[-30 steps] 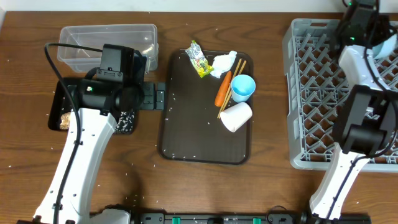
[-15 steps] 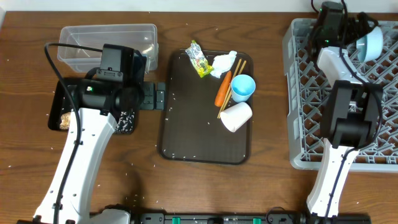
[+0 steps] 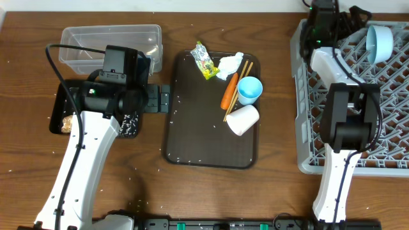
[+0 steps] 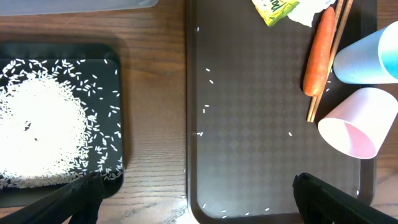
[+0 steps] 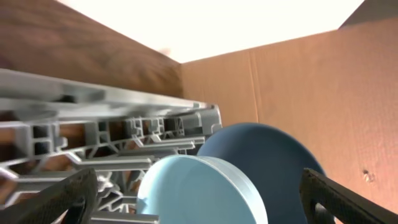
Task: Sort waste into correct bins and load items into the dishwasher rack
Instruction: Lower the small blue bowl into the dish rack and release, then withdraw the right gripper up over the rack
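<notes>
A light blue dish (image 3: 379, 43) stands on edge in the far corner of the grey dishwasher rack (image 3: 390, 128). My right gripper (image 5: 199, 190) is open, its fingers wide on either side of that dish (image 5: 186, 186) and clear of it; a darker blue dish (image 5: 280, 155) stands behind. My left gripper (image 4: 199, 200) is open and empty over the wood between the black tray (image 4: 118, 112), which holds rice (image 4: 43, 130), and the brown serving tray (image 3: 204, 134). On the serving tray lie a carrot (image 3: 229, 91), wrapper (image 3: 204, 61), tissue (image 3: 230, 64), chopsticks (image 3: 239, 86), blue cup (image 3: 249, 89) and pink cup (image 3: 243, 119).
A clear tub (image 3: 112, 41) stands behind the black tray at the far left. A small brown lump (image 3: 64, 124) lies in the black tray's near corner. Loose rice grains are scattered over the wooden table (image 3: 275, 185) and the serving tray. A cardboard wall (image 5: 311, 93) rises behind the rack.
The right gripper has opened and let go of the light blue dish, which now stands in the rack. The right wrist has swung left. The left arm has not moved.
</notes>
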{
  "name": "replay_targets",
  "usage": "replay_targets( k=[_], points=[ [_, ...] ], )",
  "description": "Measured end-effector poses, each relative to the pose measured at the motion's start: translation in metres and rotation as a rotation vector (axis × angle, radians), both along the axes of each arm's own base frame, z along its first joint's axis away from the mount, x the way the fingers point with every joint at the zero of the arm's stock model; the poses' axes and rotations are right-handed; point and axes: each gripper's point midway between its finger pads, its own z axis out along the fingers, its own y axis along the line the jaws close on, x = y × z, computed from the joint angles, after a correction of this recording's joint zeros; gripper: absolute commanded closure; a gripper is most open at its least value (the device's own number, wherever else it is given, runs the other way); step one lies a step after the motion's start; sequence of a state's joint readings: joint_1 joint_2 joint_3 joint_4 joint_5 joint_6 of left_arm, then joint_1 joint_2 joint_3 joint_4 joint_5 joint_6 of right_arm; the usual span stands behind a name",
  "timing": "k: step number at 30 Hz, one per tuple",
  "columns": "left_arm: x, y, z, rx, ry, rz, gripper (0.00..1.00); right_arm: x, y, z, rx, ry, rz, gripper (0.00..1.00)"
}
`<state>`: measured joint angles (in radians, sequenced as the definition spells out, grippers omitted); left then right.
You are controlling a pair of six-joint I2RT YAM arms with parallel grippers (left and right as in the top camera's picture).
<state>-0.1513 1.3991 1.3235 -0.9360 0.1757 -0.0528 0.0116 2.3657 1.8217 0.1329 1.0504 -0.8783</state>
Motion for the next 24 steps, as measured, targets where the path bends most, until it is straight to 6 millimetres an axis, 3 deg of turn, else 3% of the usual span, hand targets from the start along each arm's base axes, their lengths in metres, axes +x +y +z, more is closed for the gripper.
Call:
replay_targets(
  k=[5, 9, 12, 15, 20, 24],
  points=[
    [0.0, 0.0, 0.0, 0.0, 0.0, 0.0, 0.02, -0.006, 0.015, 0.028, 0.034, -0.019, 0.032, 0.01],
    [0.0, 0.0, 0.0, 0.0, 0.0, 0.0, 0.02, -0.022, 0.027, 0.051, 0.132, -0.002, 0.082, 0.01],
    [0.0, 0.0, 0.0, 0.0, 0.0, 0.0, 0.02, -0.036, 0.05, 0.051, 0.29, 0.048, 0.172, 0.13],
    [0.0, 0.0, 0.0, 0.0, 0.0, 0.0, 0.02, -0.046, 0.09, 0.038, 0.525, 0.069, 0.272, 0.18],
    [0.0, 0.0, 0.0, 0.0, 0.0, 0.0, 0.02, -0.066, 0.195, 0.002, 1.02, 0.179, 0.472, 0.21],
    [0.0, 0.0, 0.0, 0.0, 0.0, 0.0, 0.02, -0.088, 0.254, -0.012, 1.241, 0.294, 0.548, 0.21]
  ],
)
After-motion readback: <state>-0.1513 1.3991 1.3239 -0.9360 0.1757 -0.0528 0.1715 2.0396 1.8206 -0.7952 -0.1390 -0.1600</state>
